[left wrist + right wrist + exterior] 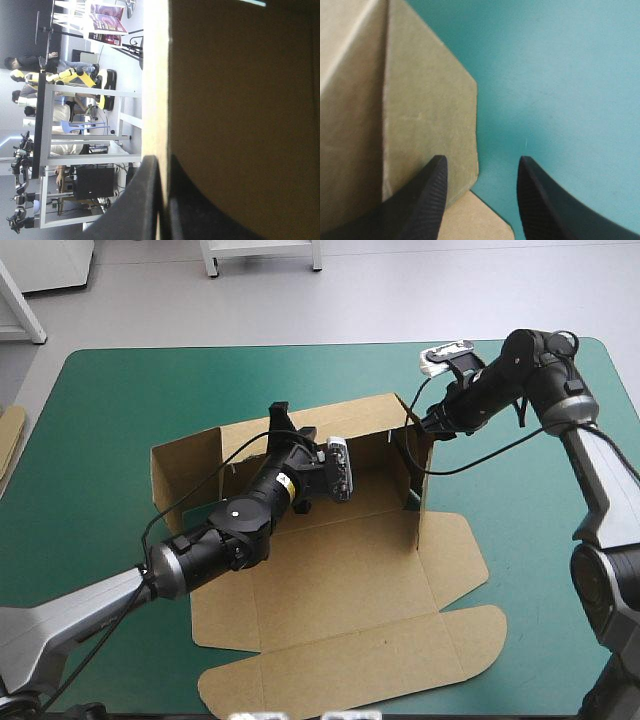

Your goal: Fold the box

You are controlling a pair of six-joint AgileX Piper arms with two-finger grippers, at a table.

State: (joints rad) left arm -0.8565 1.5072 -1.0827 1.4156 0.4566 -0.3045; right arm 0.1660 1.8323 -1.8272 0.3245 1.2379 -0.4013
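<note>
At box (340, 580) rear wall: L pincer (161, 159) pinching it | R pincer (480, 162) spread, beside corner

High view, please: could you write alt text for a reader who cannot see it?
A brown box stands half folded on a teal-green table, far walls raised, lid flat. The left pincer is shut on its back wall; the right pincer, open, is at its far right corner.

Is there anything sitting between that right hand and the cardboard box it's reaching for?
Nothing visible does. The right hand is open right at the box, at its far right corner: one side of it lies over a brown flap, the other over bare teal-green cover. The left hand is shut on the far wall.
</note>
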